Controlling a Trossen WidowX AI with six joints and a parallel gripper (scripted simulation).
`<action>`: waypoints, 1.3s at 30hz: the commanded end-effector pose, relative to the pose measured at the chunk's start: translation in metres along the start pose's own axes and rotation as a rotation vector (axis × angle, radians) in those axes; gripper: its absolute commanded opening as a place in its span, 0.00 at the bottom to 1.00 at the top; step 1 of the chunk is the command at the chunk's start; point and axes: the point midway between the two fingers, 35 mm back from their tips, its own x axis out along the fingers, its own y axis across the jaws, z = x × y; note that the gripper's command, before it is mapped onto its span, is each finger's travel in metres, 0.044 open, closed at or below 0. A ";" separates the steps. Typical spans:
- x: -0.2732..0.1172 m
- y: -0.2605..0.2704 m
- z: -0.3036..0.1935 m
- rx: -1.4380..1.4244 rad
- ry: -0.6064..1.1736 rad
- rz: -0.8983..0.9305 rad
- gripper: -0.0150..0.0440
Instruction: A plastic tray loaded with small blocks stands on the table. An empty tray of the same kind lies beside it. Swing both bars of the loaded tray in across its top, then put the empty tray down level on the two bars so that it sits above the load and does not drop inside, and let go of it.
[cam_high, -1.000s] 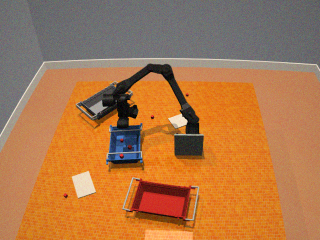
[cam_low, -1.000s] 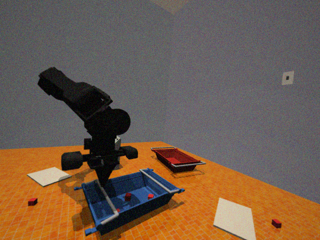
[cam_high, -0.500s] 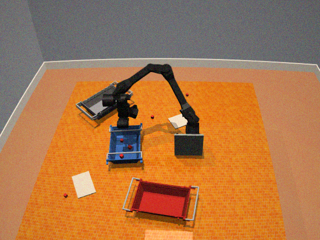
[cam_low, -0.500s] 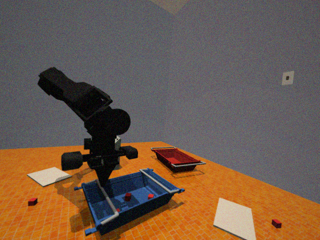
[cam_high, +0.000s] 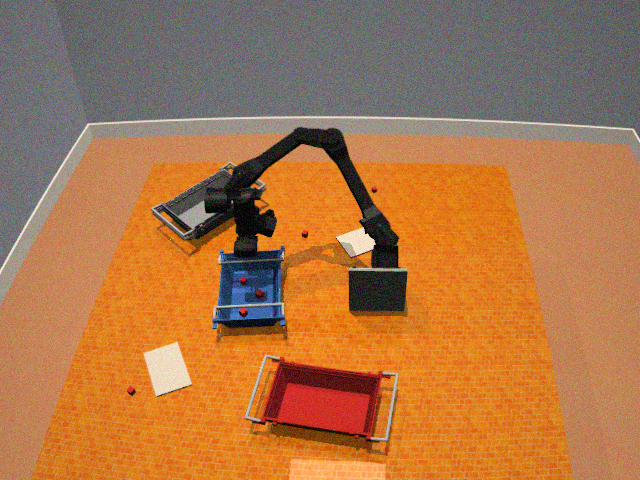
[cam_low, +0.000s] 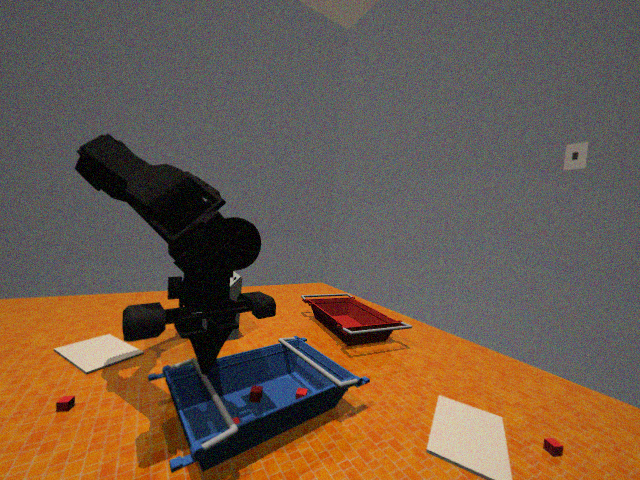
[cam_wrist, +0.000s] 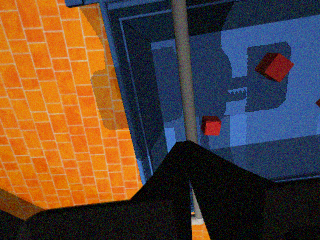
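A blue tray (cam_high: 258, 321) (cam_low: 273, 428) (cam_wrist: 125, 85) holds three red blocks. Its near bar (cam_high: 248, 306) (cam_low: 312, 361) and far bar (cam_high: 268, 259) (cam_low: 217, 397) (cam_wrist: 183, 60) both lie inward across the top. My gripper (cam_low: 207, 370) (cam_wrist: 183, 148) is shut, fingers pointing down, tips right at the far bar; contact is unclear. In the top view its tips are hidden. An empty red tray (cam_high: 320, 405) (cam_low: 367, 337) stands at the front, bars swung out. An empty grey tray (cam_high: 199, 214) stands at the back left, bars out, partly behind the arm.
White flat plates (cam_high: 168, 368) (cam_high: 356, 242) lie front left and behind the arm's dark base (cam_high: 377, 290). Loose red blocks lie at the front left (cam_high: 130, 390), behind the blue tray (cam_high: 305, 234) and farther back (cam_high: 374, 189).
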 end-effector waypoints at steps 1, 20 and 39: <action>0.000 0.000 0.000 0.000 0.000 0.000 0.25; 0.000 -0.001 0.000 -0.008 0.001 -0.001 0.61; -0.044 -0.259 0.052 -1.557 0.114 -0.078 1.00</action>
